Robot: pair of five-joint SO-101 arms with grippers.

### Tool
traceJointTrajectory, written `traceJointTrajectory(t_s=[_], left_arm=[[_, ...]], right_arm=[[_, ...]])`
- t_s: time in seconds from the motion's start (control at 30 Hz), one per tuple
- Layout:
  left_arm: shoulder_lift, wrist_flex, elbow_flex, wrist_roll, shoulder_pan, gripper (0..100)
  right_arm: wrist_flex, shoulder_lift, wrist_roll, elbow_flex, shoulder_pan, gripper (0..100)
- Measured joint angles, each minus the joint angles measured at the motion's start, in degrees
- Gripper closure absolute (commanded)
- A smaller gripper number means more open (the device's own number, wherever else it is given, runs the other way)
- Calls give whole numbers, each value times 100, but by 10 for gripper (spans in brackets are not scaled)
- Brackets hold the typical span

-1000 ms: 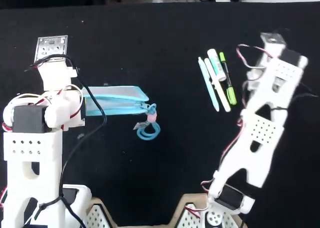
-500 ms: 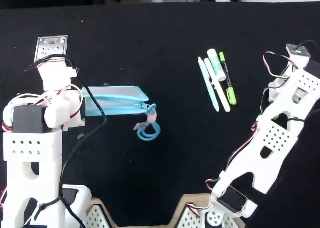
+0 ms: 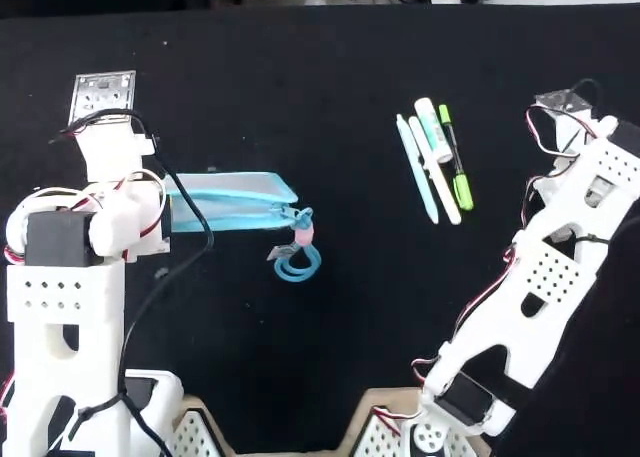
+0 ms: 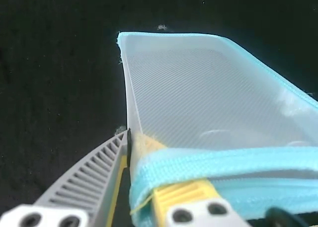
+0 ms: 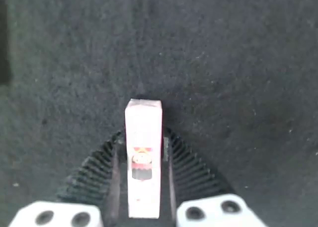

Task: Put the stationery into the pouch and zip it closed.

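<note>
Loading under way: the left gripper (image 4: 130, 146) is clamped on one end of the pale blue pouch (image 3: 235, 192), pinching its zipper band between a grey finger and a yellow-padded one. The pouch is held up over the black table (image 3: 330, 67) in front of the left arm, its mesh side up. A blue cord loop (image 3: 296, 260) on the zipper pull trails off the far end, on the side towards the pens.

Across the table, the right gripper (image 5: 143, 135) is closed on a small white block (image 5: 143, 157) with a red mark, probably an eraser, held upright between the ribbed jaws above bare cloth. From overhead, the right arm (image 3: 540, 267) stands just to the side of four pens (image 3: 440, 167), which lie untouched in a tight row, well apart from the pouch.

The step in hand looks like the carry of this first item, with the task at an early stage: the pens are not yet moved and the zip is not yet drawn. The next move calls for the right arm to cross the table to the pouch's mouth and let the block go inside. The left grip must hold the opening steady. How wide that mouth gapes cannot be judged from these views, so a missed drop onto the cloth is the main risk.
</note>
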Motion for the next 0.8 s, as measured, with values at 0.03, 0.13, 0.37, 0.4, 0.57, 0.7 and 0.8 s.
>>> traceJointTrajectory(t_s=[0.03, 0.13, 0.37, 0.4, 0.57, 0.7, 0.8], left_arm=[[0, 0, 0, 0, 0, 970], [0, 0, 0, 0, 0, 970], [0, 0, 0, 0, 0, 970], [0, 0, 0, 0, 0, 970], [0, 0, 0, 0, 0, 970], [0, 0, 0, 0, 0, 970], [0, 0, 0, 0, 0, 970]], right_arm=[[0, 0, 123, 0, 0, 914], [0, 0, 316, 18, 0, 783], [0, 0, 352, 193, -316, 858], [0, 0, 299, 193, -404, 864], [0, 0, 149, 193, -782, 864], [0, -9, 141, 193, -791, 864], [0, -26, 202, 193, -782, 864]])
